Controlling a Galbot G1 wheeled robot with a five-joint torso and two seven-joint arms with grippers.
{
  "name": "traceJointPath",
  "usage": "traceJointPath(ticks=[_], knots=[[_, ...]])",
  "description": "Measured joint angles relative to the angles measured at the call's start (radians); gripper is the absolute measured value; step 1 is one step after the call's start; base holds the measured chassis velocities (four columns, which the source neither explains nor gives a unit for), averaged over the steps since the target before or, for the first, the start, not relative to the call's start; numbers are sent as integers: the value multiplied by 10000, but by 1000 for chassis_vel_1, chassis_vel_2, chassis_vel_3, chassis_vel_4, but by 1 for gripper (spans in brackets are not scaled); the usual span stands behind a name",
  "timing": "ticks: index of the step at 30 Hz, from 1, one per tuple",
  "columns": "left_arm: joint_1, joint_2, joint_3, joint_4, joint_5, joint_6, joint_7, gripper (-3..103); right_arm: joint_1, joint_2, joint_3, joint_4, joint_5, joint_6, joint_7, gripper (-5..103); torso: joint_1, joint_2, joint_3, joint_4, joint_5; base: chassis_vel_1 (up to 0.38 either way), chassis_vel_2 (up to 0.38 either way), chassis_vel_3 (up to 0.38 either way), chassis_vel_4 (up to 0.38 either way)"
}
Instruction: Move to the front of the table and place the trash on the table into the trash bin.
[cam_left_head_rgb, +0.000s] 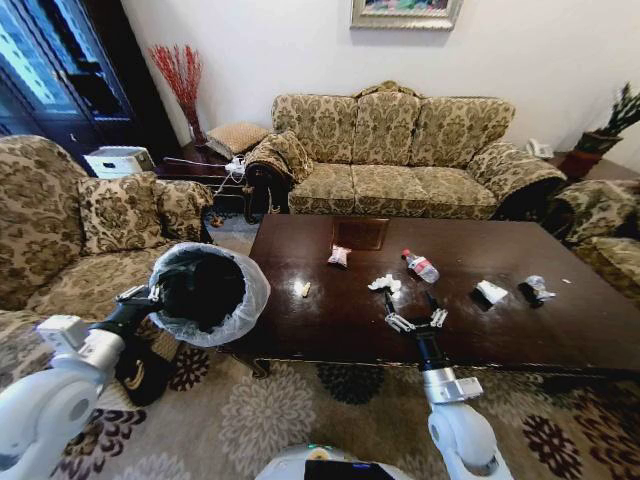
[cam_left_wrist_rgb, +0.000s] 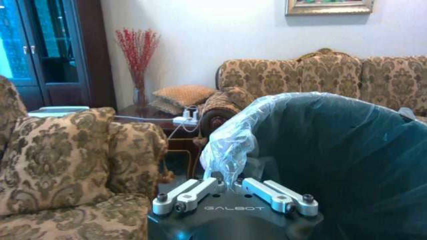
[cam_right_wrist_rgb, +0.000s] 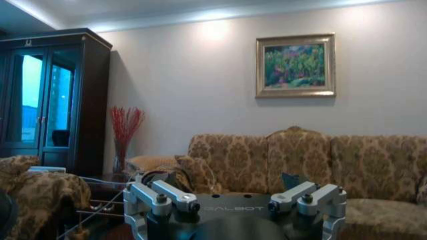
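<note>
1. Right gripper (cam_left_head_rgb: 418, 322) is held nearest, fingers spread apart, low over the counter (cam_left_head_rgb: 330, 320) front edge, just short of a white paper wad (cam_left_head_rgb: 385, 284).
2. Left gripper (cam_left_head_rgb: 152, 294) is clamped on the trash bin (cam_left_head_rgb: 208, 292) rim; the bin is held tilted beside the counter's left end, likely for quick drops.
3. A bottle (cam_left_head_rgb: 421, 266) and wrappers (cam_left_head_rgb: 338, 256) are scattered mid-counter.

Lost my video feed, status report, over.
Left pincer shut on trash bin rim, bin held beside table. Right pincer open above table, just short of white paper wad. Nothing in the way.
</note>
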Motion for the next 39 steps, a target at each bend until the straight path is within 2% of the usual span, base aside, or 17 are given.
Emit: traceJointPath(ticks=[3,6,7,8,9,10,11,12,14,15,21,24,30,32,39], knots=[[0,-15,10,-30,0,-1,-9,1,257,-51,-276,-133,315,-435,79,100,0,0,-1,1,-8,182,178,-182,-201],[-25,-68,141,-86,0,0,-24,1,955,-241,-905,-413,1291,-2307,82,100,-2,1,-2,2,-12,124,112,-103,-74],[-25,-68,141,-86,0,0,-24,1,955,-241,-905,-413,1291,-2307,82,100,-2,1,-2,2,-12,119,55,-69,-62],[-12,-103,181,-147,5,3,-29,1,1416,-297,-1203,-609,1560,-3389,221,100,-4,1,-2,3,-8,50,55,-22,-6],[20,-118,200,-194,12,5,-29,1,1772,-330,-1432,-819,1759,-4047,353,100,-4,1,-2,3,-4,0,0,0,0],[59,-118,205,-228,17,9,-24,1,2083,-374,-1654,-1017,1946,-4482,516,100,-5,1,-2,2,2,0,0,0,0],[59,-118,205,-228,17,9,-24,1,2083,-374,-1654,-1017,1946,-4482,516,100,-5,1,-2,2,2,0,0,0,0],[103,-112,204,-258,22,12,-22,1,2528,-439,-2009,-1336,2195,-4936,744,100,-5,1,-1,1,6,0,0,0,0],[198,-61,137,-308,15,19,-13,1,3330,-535,-2666,-2011,2414,-5332,933,100,-2,0,0,-1,5,-42,-73,23,21],[256,-32,82,-332,5,23,-10,1,3892,-548,-3067,-2618,2429,-5401,1032,100,-1,-1,0,-3,1,-54,-43,34,-2],[327,-110,35,-348,5,42,-16,1,4952,-215,-3925,-4004,1956,-5205,1204,100,1,-1,1,0,-8,-18,-7,9,-1],[339,-344,119,-349,19,42,-67,1,5634,341,-4466,-5063,1679,-5029,1591,100,-4,0,-2,2,-8,0,0,0,0],[367,-305,175,-295,52,44,-85,1,6379,1093,-4883,-6284,1473,-4992,2400,100,-4,-1,-1,0,-2,0,0,0,0],[368,-211,162,-267,46,45,-108,1,6726,1477,-4955,-6958,1463,-4597,2734,100,-1,-1,0,0,-2,0,0,0,0],[422,-161,122,-271,14,49,-173,1,7158,2034,-4877,-7953,1529,-4202,3043,100,-4,0,-1,1,-3,0,0,0,0]])
